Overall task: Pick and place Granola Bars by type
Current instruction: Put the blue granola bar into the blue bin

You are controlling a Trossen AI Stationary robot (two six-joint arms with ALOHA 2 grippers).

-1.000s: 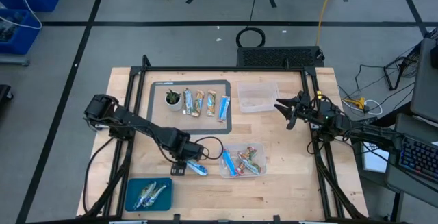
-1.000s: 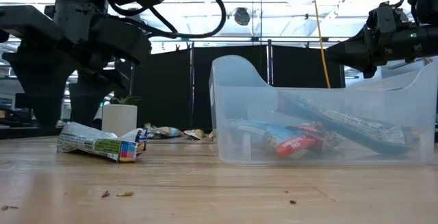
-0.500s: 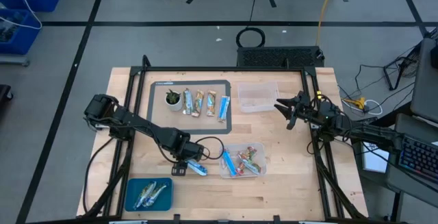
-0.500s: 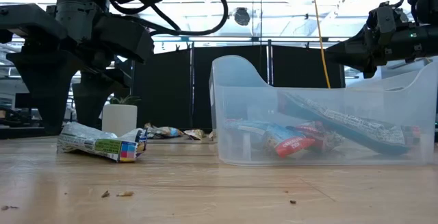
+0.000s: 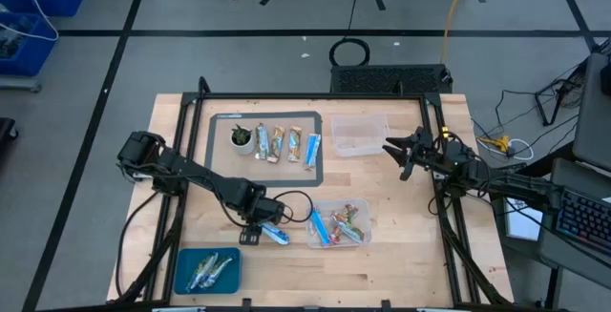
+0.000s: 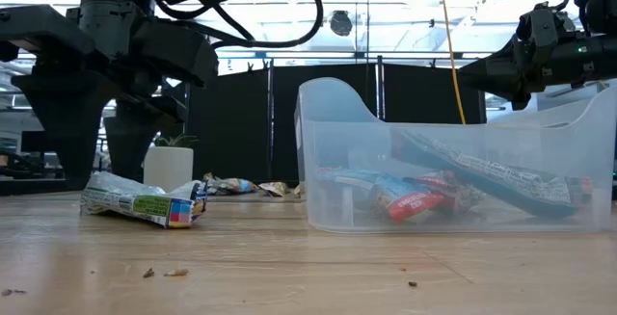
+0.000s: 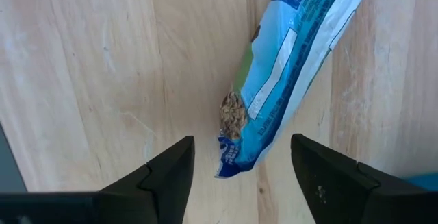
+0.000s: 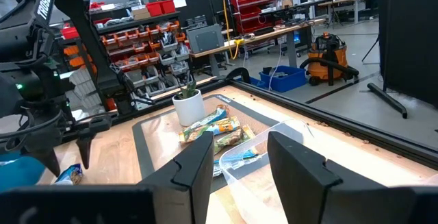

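Inside clear tub (image 5: 361, 238), mixed bars (image 5: 341, 224) (jumbled)

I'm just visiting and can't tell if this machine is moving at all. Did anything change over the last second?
Hardly anything. The left claw hangs open over the blue-white granola bar lying on the wooden table, as before; in the low view its arm has barely crept sideways. Nothing was taken hold of or let go. The right claw waits open near the empty clear tub, and the bars in the other tub lie unchanged.
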